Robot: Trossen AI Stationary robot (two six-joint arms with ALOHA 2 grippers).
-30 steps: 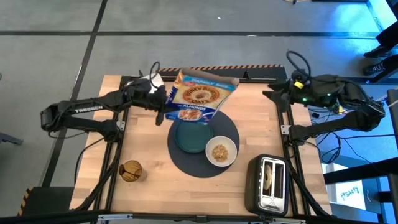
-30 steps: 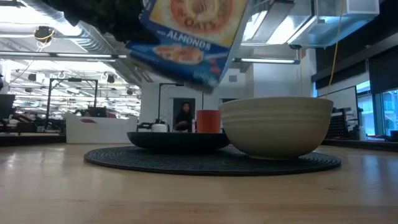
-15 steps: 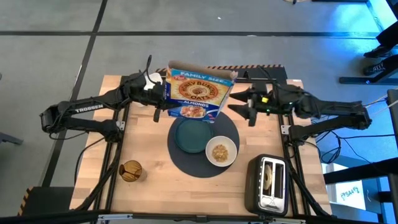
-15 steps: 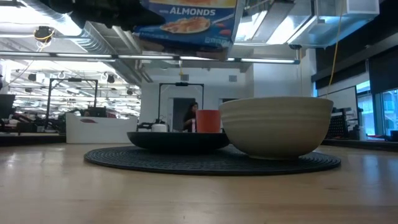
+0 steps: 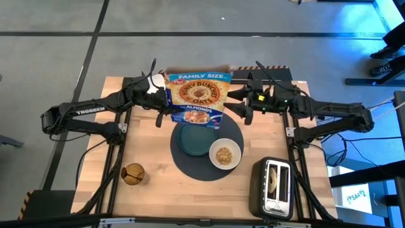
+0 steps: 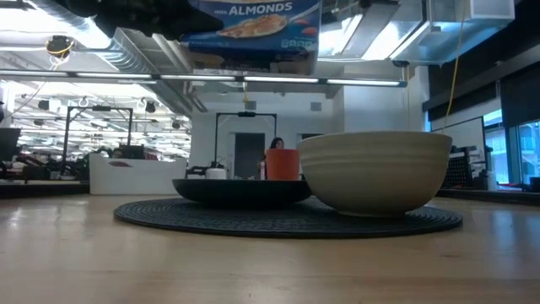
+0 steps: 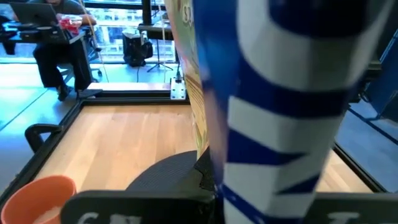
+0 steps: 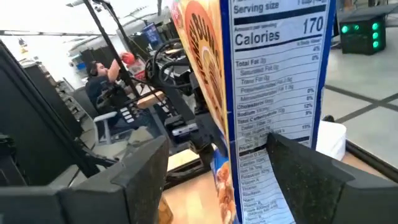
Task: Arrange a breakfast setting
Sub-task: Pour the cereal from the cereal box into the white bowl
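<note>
Item one: my left gripper [image 5: 163, 106], clamped on the cereal box [image 5: 197, 96] and holding it upright above the counter [image 5: 147, 149]. Item two: my right gripper [image 5: 240, 106], fingers apart, at the box's opposite edge, one finger [image 8: 311, 171] against its nutrition panel. Below the box: placemat [image 5: 193, 163] carrying plate [image 5: 192, 139] and bowl [image 5: 224, 154] with cereal. Cup [image 6: 282, 165] behind the plate. Well right of the grippers, toaster [image 5: 273, 187]; left, a jar [image 5: 133, 173].

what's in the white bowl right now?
The white bowl holds a small heap of tan cereal, seen in the high view. It sits on the dark placemat beside the teal plate. The low view shows only the bowl's outer wall, so how deep the cereal lies cannot be seen.
</note>
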